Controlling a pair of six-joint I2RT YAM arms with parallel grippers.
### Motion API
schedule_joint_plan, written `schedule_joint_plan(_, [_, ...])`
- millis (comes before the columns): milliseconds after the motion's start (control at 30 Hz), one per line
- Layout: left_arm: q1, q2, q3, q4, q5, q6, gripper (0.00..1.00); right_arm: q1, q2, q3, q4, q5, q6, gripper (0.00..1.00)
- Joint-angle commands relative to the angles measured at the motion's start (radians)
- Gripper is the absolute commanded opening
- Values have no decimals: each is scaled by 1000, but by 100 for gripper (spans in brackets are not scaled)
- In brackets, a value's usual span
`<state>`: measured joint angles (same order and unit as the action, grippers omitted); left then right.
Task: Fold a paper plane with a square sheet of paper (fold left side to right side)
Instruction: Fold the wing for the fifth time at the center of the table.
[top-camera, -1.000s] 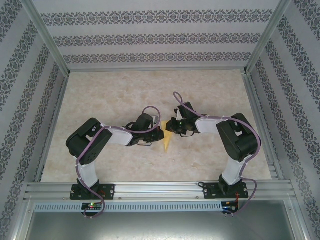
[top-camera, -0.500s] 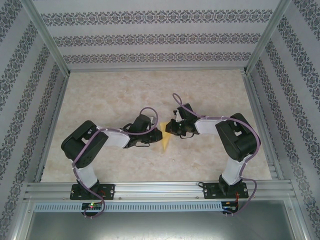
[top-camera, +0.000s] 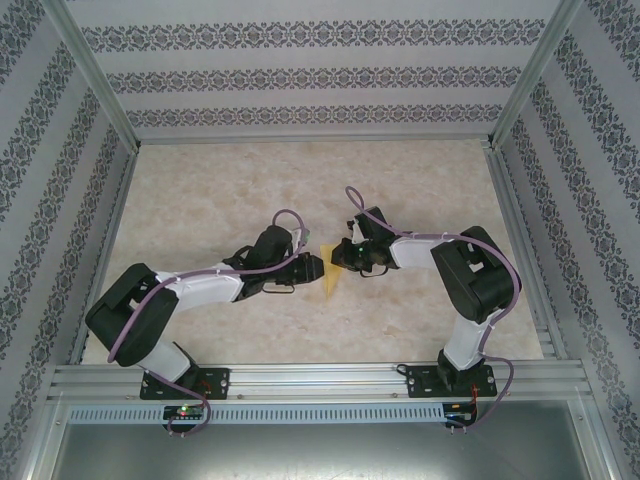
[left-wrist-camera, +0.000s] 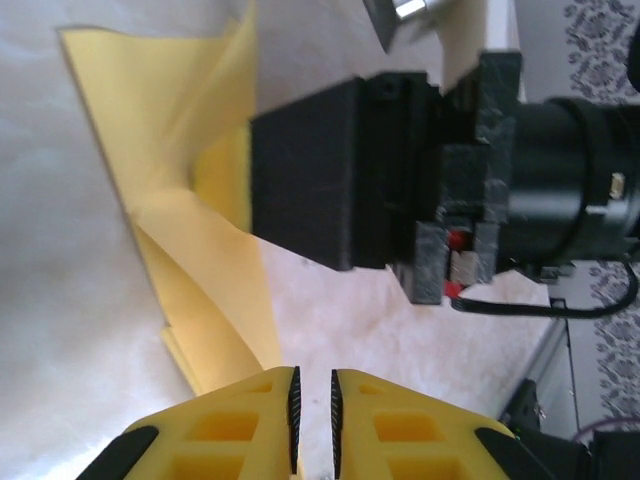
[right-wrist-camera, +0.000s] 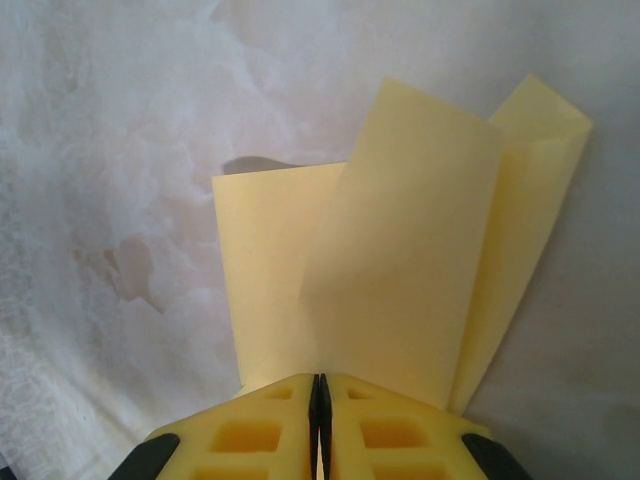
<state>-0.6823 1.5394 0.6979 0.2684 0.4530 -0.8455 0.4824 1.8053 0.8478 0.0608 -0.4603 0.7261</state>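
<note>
The yellow-orange sheet of paper (top-camera: 331, 284) lies mid-table, folded into a narrow pointed plane shape with its tip toward me. In the right wrist view the paper (right-wrist-camera: 400, 260) shows layered flaps, one rising to my right gripper (right-wrist-camera: 319, 385), which is shut on its edge. My right gripper (top-camera: 340, 255) sits at the paper's far end. My left gripper (top-camera: 318, 266) is just left of the paper. In the left wrist view it (left-wrist-camera: 312, 385) stands open by a narrow gap with bare table between the pads, and the paper (left-wrist-camera: 170, 130) lies up and to the left of its fingertips.
Marble-patterned tabletop (top-camera: 220, 190) spreads around the arms, bounded by aluminium frame rails (top-camera: 310, 375) and patterned walls. The black body of the right gripper (left-wrist-camera: 330, 180) hangs close in front of the left wrist camera.
The left jaws went from shut to a narrow gap. The left arm's elbow dropped down and to the left while its gripper stayed by the paper. The right gripper barely moved.
</note>
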Motion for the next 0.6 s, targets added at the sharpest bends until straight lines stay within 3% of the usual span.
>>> schedule_joint_plan(0, [-37, 51, 53, 38, 85, -48, 16, -2, 32, -37, -79, 53, -23, 12])
schedule_joint_plan(267, [-56, 155, 70, 144, 138, -94, 15, -2, 35, -34, -84, 54, -30, 12])
schedule_joint_plan(567, [-63, 188, 86, 48, 104, -51, 13, -2, 37, -31, -84, 51, -31, 12])
